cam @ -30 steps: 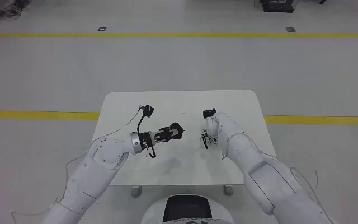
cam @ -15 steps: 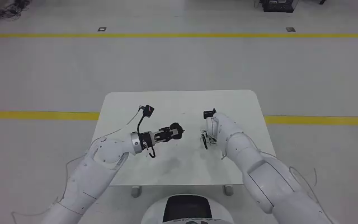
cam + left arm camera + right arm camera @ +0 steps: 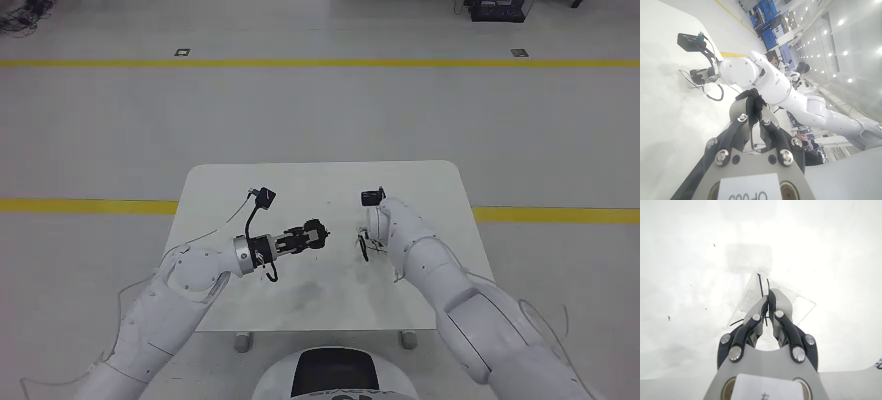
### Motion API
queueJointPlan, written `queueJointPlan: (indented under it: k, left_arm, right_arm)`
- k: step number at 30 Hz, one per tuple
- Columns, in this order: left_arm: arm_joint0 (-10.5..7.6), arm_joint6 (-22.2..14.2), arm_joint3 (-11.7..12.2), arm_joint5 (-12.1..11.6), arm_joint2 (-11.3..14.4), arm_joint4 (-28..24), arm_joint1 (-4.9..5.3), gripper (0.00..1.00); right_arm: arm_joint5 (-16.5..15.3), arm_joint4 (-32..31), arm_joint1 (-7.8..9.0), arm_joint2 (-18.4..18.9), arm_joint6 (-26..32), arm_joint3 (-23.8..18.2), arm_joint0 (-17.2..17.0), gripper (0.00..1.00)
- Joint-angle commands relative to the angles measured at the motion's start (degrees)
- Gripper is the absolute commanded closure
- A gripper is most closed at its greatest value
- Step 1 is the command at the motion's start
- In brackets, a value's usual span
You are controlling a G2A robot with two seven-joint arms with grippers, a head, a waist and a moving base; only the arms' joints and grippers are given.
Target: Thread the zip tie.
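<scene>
Right claw (image 3: 768, 295) points down at the table (image 3: 420, 180), a little right of the middle, and is closed narrow on the black zip tie (image 3: 760, 284). The strap runs up between the pads. Two thin ends stick out past the tips, and another stretch of the strap shows on the other side of the claw, nearer its base. Under the claw lies a clear plate (image 3: 802, 306), flat on the table, and the ends of the tie hang over it.

Left claw (image 3: 753, 103) is to the left of the right one, well above the table top. It points to the right, toward the right claw, and the two are apart. Its pads are pressed together at the tips. A dark crumpled bit shows there, and it may be the claw's own padding; I cannot make it out.

The table is white with rounded corners, and a few small dark specks (image 3: 668, 318) lie on it. The floor (image 3: 320, 110) around it is pale grey. One yellow line (image 3: 300, 63) crosses it far off and another (image 3: 80, 205) runs level with the table. In the room to the right are blue shelves (image 3: 770, 36) and rows of round ceiling lights (image 3: 841, 20).
</scene>
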Motion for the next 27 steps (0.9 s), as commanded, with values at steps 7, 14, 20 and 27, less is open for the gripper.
queueJointPlan:
  k: [7,14,20,27]
  left_arm:
    - [0.00,0.0,0.0,0.0,0.0,0.0,0.00,1.00]
    - [0.00,0.0,0.0,0.0,0.0,0.0,0.00,1.00]
    - [0.00,0.0,0.0,0.0,0.0,0.0,0.00,1.00]
    - [0.00,0.0,0.0,0.0,0.0,0.0,0.00,1.00]
  right_arm:
    - [0.7,-2.4,2.00,1.5,2.6,-7.9,-3.3,1.00]
    - [1.8,-6.6,4.03,3.2,5.4,-17.6,-7.9,1.00]
    - [1.8,-11.0,5.52,5.5,7.6,-26.1,-12.3,1.00]
    - [1.8,-15.2,6.49,7.5,8.2,-33.8,-16.9,1.00]
